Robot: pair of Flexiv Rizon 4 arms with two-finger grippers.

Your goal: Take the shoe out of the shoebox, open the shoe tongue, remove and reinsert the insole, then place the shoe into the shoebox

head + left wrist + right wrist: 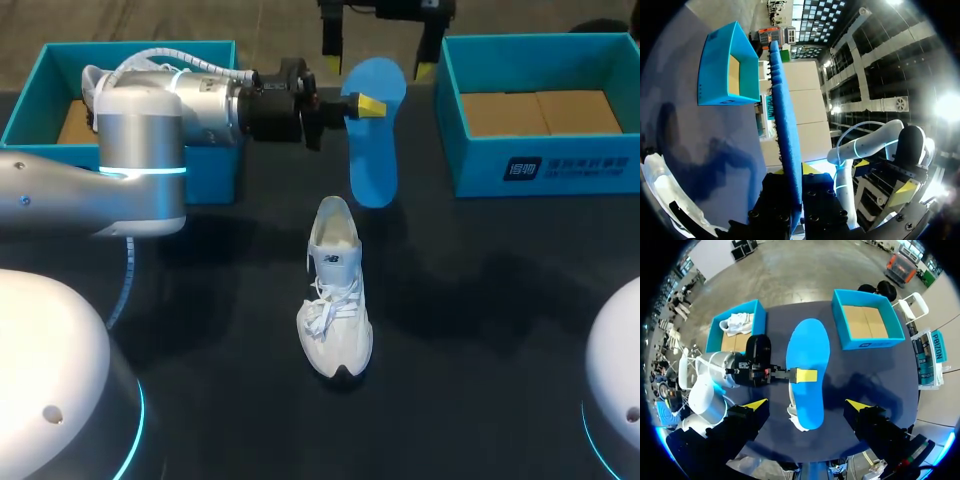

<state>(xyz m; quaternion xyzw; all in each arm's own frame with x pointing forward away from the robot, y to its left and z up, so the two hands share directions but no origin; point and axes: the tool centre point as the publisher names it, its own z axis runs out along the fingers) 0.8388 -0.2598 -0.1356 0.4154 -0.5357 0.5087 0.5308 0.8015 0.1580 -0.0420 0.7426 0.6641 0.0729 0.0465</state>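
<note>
My left gripper (365,104) is shut on a blue insole (375,130) and holds it in the air at the back middle of the table. In the left wrist view the insole (785,140) runs edge-on between the fingers. A white shoe (335,290) lies on the dark table in front of it, toe toward me. My right gripper (380,42) hangs open high over the table with nothing in it. From its wrist view the insole (807,370) covers most of the shoe (791,416) below.
An open teal shoebox (540,165) with a cardboard floor stands at the back right. Another teal box (215,170) at the back left, behind my left arm, holds a second white shoe (737,322). Both arm bases sit at the near corners.
</note>
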